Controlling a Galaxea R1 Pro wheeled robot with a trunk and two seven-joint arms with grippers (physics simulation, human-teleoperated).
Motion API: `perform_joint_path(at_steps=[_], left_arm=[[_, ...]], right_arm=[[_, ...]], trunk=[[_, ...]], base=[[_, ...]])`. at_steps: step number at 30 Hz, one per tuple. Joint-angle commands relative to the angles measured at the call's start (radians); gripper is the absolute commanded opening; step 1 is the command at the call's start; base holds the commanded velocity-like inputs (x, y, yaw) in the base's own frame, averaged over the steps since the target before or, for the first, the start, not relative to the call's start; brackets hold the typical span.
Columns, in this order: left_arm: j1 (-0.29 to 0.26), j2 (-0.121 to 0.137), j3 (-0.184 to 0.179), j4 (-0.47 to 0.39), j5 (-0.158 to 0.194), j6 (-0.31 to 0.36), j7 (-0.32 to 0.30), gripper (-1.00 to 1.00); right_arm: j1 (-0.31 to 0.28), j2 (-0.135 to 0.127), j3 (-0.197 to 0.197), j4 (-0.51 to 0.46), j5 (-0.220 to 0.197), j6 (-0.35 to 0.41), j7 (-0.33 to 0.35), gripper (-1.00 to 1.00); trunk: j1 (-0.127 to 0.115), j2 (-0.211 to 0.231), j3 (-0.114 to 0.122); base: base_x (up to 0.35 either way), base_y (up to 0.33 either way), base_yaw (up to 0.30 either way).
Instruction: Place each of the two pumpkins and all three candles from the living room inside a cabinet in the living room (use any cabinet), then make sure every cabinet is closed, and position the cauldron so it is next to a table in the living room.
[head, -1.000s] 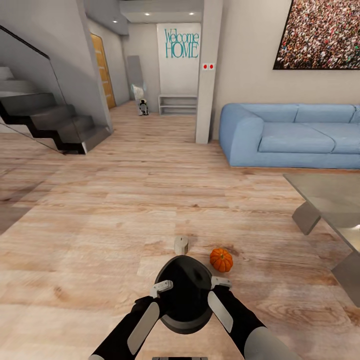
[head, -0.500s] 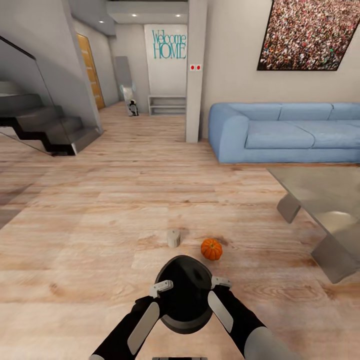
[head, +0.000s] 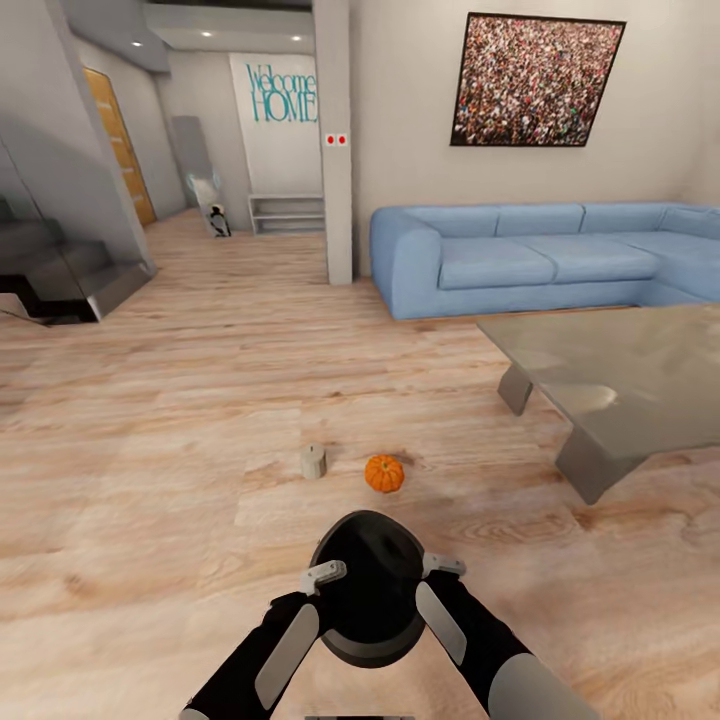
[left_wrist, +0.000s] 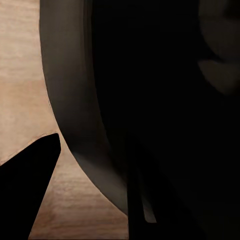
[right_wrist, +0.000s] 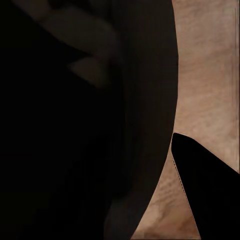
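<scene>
Both arms are out front holding a black round cauldron (head: 368, 590), dark hollow bowl with a grey rim, between them. Left gripper (head: 322, 577) clamps the rim on its own side, right gripper (head: 443, 567) clamps the opposite rim; each pair of fingers is closed down to the thickness of the cauldron wall, one finger inside, one outside. In the left wrist view the cauldron wall (left_wrist: 75, 100) curves right up against the camera, with one dark finger (left_wrist: 30, 185) outside it over wooden floor. The right wrist view gives the same: cauldron wall (right_wrist: 145, 100), dark finger (right_wrist: 205, 190) outside it, floor behind.

Ahead of the fingers, beyond the cauldron's far rim, a small bright-orange ribbed pumpkin (head: 384, 473) sits on the pale wood plank floor (head: 150, 480), slightly toward the right gripper's side. Just beside it, toward the left gripper's side, stands a short stubby beige candle (head: 313, 461), upright, apart from the pumpkin, not touching.

Further off on the right gripper's side: a low grey glass-topped coffee table (head: 620, 370) on slanted grey legs, well apart from the cauldron. Behind it a long light-blue sofa (head: 520, 255) against the wall, under a framed crowd picture (head: 535, 82). A white pillar (head: 335, 140) stands ahead; behind it is a wall with teal "Welcome HOME" lettering (head: 283, 92). Dark staircase (head: 60, 275) far off on the left gripper's side.
</scene>
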Motion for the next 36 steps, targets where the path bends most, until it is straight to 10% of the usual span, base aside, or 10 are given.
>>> perform_joint_path(at_steps=[1,36], left_arm=[[0.001,0.015,0.001,0.000,-0.027,0.010,0.007,-1.00],[0.001,0.015,0.001,0.000,-0.027,0.010,0.007,-1.00]], right_arm=[[-0.001,0.000,-0.001,-0.002,-0.002,-0.003,0.003,-1.00],[-0.001,-0.001,-0.001,-0.002,-0.002,-0.003,0.003,-1.00]], trunk=[[0.000,0.000,0.001],[0.000,0.000,0.025]], base=[[-0.199,0.000,-0.269],[-0.028,0.000,-0.269]])
